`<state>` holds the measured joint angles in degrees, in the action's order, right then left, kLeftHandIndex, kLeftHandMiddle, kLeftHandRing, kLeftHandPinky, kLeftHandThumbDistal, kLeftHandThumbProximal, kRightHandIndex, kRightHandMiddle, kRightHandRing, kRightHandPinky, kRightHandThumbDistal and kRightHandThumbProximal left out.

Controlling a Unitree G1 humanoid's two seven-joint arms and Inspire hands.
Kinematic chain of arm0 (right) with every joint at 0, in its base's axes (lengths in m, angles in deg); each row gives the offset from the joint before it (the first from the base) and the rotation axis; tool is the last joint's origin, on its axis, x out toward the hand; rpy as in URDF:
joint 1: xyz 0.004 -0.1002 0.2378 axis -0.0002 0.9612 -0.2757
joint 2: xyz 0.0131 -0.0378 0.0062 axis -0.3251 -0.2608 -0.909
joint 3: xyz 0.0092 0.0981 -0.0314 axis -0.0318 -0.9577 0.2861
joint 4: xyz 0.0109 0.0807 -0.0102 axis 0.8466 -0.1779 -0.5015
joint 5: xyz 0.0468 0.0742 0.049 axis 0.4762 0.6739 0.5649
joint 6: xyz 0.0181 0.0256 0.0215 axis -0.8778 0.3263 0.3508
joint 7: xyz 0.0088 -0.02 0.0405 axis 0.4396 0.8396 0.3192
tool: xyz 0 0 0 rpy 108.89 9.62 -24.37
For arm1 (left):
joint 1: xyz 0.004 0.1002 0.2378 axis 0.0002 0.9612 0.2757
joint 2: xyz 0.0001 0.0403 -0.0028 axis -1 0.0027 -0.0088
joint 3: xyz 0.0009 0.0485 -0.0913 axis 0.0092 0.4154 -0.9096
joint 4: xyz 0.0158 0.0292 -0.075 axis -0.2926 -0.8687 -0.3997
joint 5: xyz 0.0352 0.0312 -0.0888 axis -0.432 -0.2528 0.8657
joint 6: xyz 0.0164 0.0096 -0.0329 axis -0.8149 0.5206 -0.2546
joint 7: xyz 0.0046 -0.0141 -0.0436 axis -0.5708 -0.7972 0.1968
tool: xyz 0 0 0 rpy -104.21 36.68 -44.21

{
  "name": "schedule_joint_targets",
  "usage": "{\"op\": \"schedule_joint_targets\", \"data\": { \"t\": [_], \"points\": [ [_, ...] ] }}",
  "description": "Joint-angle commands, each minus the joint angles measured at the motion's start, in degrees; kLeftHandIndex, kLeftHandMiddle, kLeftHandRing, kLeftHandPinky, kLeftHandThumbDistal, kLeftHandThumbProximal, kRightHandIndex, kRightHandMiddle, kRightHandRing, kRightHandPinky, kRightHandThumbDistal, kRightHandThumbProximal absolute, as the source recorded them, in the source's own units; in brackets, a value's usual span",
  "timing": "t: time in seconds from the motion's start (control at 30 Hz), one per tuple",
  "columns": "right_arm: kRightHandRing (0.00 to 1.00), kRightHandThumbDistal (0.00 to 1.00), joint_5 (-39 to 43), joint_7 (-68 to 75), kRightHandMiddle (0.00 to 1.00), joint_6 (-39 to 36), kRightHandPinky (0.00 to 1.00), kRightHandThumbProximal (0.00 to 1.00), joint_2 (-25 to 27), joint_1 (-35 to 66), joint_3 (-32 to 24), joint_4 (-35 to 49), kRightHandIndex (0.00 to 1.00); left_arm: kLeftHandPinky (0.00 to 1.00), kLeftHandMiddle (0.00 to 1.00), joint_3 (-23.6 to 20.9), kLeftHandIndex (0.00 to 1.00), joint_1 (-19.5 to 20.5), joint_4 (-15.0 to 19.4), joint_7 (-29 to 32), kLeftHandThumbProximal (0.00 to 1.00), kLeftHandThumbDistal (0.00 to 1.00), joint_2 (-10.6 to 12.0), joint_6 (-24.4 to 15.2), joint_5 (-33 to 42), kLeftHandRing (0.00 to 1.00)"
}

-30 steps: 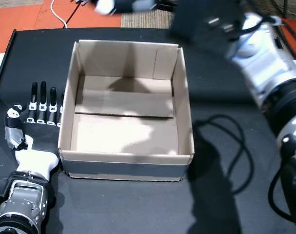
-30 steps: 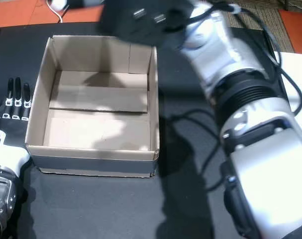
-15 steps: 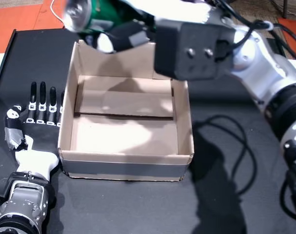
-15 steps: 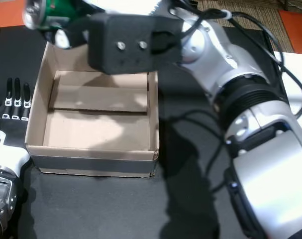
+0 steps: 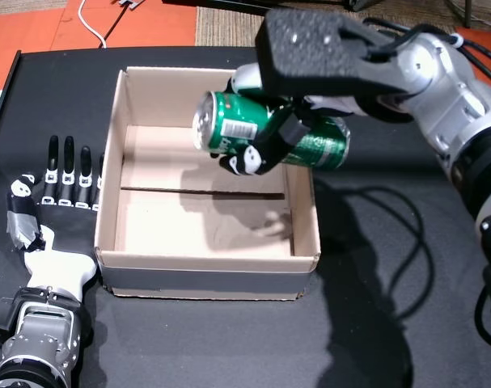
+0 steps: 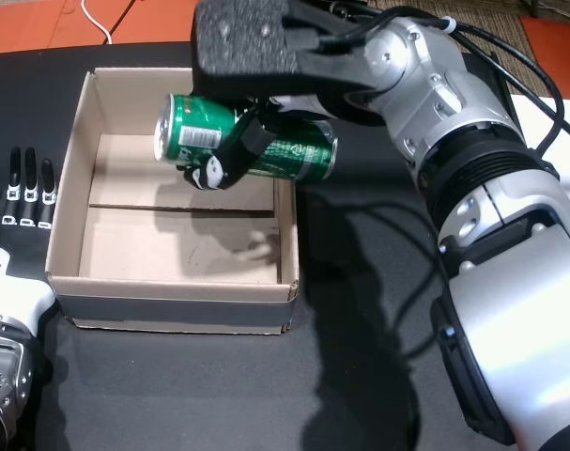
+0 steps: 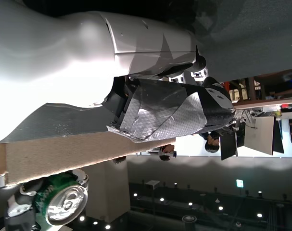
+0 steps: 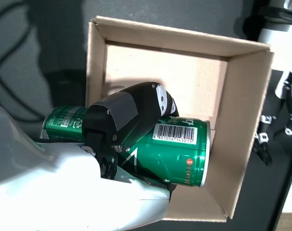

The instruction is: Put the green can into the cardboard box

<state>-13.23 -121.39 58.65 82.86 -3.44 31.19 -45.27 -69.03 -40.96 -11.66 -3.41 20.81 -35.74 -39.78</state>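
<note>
The green can lies on its side in the air, held by my right hand, which is shut on it. It hangs over the right part of the open cardboard box, partly across the right wall; the box holds nothing. Both head views show this: can, right hand, box. From the right wrist view the can sits under my fingers, above the box. My left hand is held flat and open above the table, left of the box.
The box stands on a black tabletop. The shadow of a black cable from the right arm falls on the table right of the box. Orange floor and a white cord lie beyond the far edge. The left wrist view shows the can past the box wall.
The right hand lowered the can from higher up, with a small shift sideways, to over the box's right side. The left hand has not moved.
</note>
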Motion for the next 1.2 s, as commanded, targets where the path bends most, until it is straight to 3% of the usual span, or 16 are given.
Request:
{"op": "schedule_joint_targets", "data": {
  "t": [0.0,0.23,0.37,0.63,0.83,0.93,1.0,1.03,1.1,1.13,1.17],
  "points": [
    [0.22,0.3,0.5,0.87,0.1,-0.01,0.36,0.15,-1.5,0.14,-0.05,-0.08,0.08,0.69,0.46,0.21,0.48,2.94,-1.6,-0.96,0.82,0.0,1.27,0.58,-0.42,0.55],
    [0.21,0.29,-0.56,3.26,0.08,-0.07,0.37,0.16,-2.72,-0.24,1.41,-0.06,0.07,0.67,0.44,0.03,0.45,2.74,-1.61,-1.82,0.82,0.0,1.63,0.31,-0.28,0.53],
    [0.19,0.28,-0.98,3.56,0.04,-0.09,0.38,0.13,-3.11,-1.81,2.16,0.24,0.02,0.68,0.45,0.01,0.46,2.92,-1.61,-0.86,0.83,0.0,1.73,0.51,-0.25,0.55],
    [0.25,0.25,-1.29,3.64,0.12,-1.54,0.4,0.07,-3.23,-7.42,2.75,1.74,0.12,0.68,0.44,0.27,0.44,2.7,-1.6,-1.52,0.82,0.0,2.11,-0.26,-0.59,0.55],
    [0.2,0.24,-0.86,4.97,0.03,-4.23,0.41,0.08,-4.34,-6.0,2.68,2.58,0.0,0.66,0.43,0.03,0.42,2.65,-1.66,-0.47,0.79,0.0,2.4,-0.36,-0.32,0.55],
    [0.19,0.2,-1.15,5.82,0.06,-4.62,0.42,0.09,-4.53,-4.11,2.91,1.77,0.06,0.66,0.43,-0.05,0.43,2.48,-1.65,-0.48,0.78,0.01,2.3,-0.27,-0.25,0.54],
    [0.28,0.17,-0.89,6.08,0.15,-4.4,0.48,0.09,-4.45,-3.29,2.65,1.36,0.15,0.68,0.44,-0.04,0.46,2.35,-1.6,-0.72,0.81,0.0,2.24,-0.14,-0.22,0.54],
    [0.38,0.21,-0.84,5.64,0.23,-3.93,0.54,0.13,-4.33,-3.3,2.59,1.11,0.21,0.69,0.44,-0.05,0.46,2.35,-1.59,-0.53,0.82,0.0,2.2,0.02,-0.19,0.55],
    [0.59,0.42,-1.51,4.76,0.41,-3.78,0.72,0.33,-3.79,-3.71,3.2,0.73,0.37,0.67,0.44,-0.04,0.45,2.33,-1.62,-0.42,0.83,0.01,2.14,0.23,-0.19,0.55],
    [0.63,0.44,-1.82,4.59,0.46,-3.92,0.76,0.39,-3.53,-3.9,3.49,0.69,0.42,0.67,0.44,0.03,0.45,2.3,-1.63,-0.56,0.84,0.01,2.13,0.19,-0.29,0.56],
    [0.61,0.43,-1.96,4.75,0.46,-4.36,0.77,0.39,-3.27,-3.99,3.62,0.8,0.44,0.67,0.44,0.03,0.46,2.33,-1.64,-0.44,0.84,0.0,2.13,0.21,-0.29,0.56]
  ]
}}
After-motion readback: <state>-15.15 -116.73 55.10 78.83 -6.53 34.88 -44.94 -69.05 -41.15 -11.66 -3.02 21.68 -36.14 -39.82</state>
